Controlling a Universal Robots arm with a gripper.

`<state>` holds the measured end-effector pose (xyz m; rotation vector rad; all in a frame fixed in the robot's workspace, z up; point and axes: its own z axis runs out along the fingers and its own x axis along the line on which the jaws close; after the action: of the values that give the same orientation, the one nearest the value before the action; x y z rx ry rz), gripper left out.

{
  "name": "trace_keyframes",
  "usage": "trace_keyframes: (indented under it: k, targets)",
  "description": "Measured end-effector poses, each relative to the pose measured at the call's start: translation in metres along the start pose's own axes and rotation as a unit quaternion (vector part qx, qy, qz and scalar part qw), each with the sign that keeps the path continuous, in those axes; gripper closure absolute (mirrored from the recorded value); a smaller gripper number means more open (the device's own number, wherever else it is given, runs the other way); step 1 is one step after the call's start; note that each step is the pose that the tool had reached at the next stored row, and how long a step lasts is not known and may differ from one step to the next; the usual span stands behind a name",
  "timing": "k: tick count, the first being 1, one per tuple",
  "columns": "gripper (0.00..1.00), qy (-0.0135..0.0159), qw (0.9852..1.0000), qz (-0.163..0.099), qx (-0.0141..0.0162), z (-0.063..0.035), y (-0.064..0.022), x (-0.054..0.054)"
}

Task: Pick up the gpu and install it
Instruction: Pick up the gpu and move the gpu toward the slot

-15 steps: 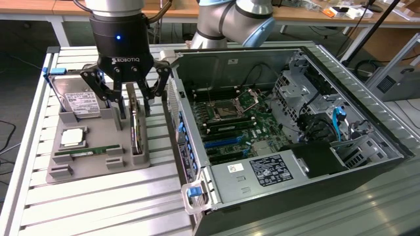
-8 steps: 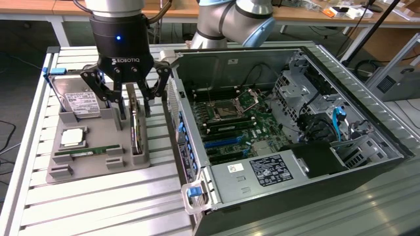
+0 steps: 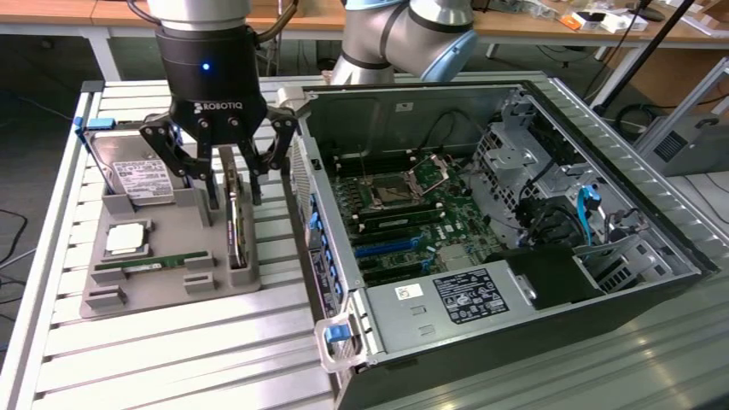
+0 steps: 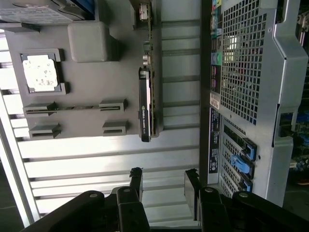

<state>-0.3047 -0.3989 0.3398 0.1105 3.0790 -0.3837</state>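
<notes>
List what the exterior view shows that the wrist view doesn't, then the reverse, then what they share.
Exterior view: the motherboard and the labelled power supply inside the open case.
Wrist view: a clearer look at the case's perforated rear panel.
Both: the open gripper over the gpu, which stands on edge in the grey tray, and the CPU lying flat in that tray.

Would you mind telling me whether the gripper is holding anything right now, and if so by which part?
Nothing is held. The gripper, open, hangs above the gpu, which stands on edge in the gray tray, ungripped.
</notes>
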Motion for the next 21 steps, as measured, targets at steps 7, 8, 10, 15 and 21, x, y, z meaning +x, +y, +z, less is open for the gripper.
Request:
trace_keyframes:
  k: [7,8,10,15,21]
  targets:
    - [0.52,-0.0003,1.0000,0.000,0.0037,0.0008,0.0002,0.0000]
    - [0.52,-0.0003,1.0000,0.000,0.0042,0.0009,0.0002,0.0000]
    - [0.52,-0.0004,1.0000,0.000,0.0059,0.0013,0.0003,0.0001]
    - [0.52,-0.0007,1.0000,0.000,0.0092,0.0020,0.0005,0.0001]
    - [0.52,-0.0009,0.9999,0.000,0.0123,0.0028,0.0007,0.0001]
